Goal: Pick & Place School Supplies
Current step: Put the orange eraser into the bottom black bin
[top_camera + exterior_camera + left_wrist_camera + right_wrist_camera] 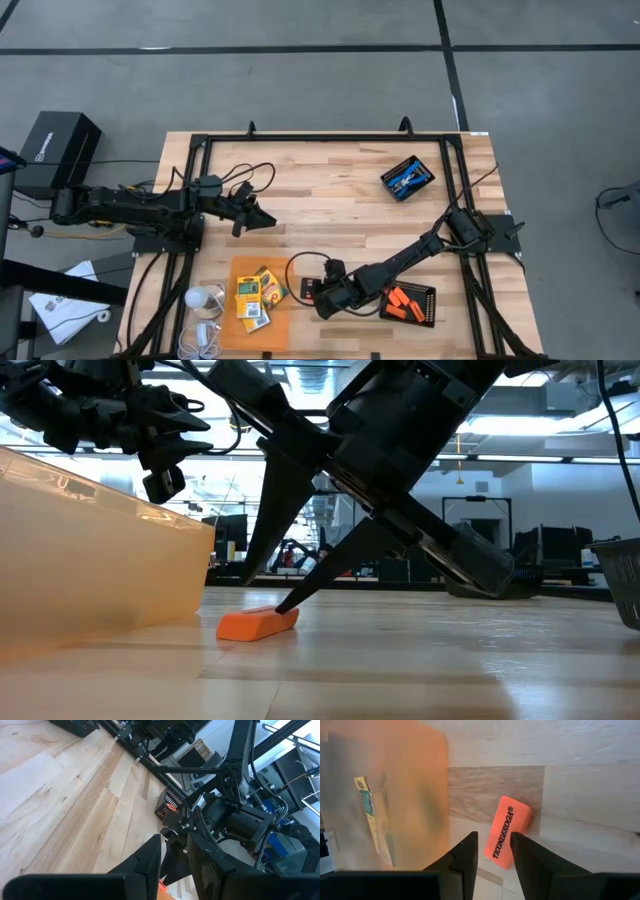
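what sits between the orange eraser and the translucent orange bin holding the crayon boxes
Only bare wooden table. The right wrist view shows the orange Ticonderoga eraser lying apart from the translucent orange bin; the low view shows the same gap.

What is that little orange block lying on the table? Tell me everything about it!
The orange block is an eraser: a flat, slanted-ended slab, rubbery-looking, with black TICONDEROGA lettering along its top. It lies flat on the wooden table, beside the see-through orange bin but apart from it. The right gripper hovers right over it, fingers open, one tip about touching its end.
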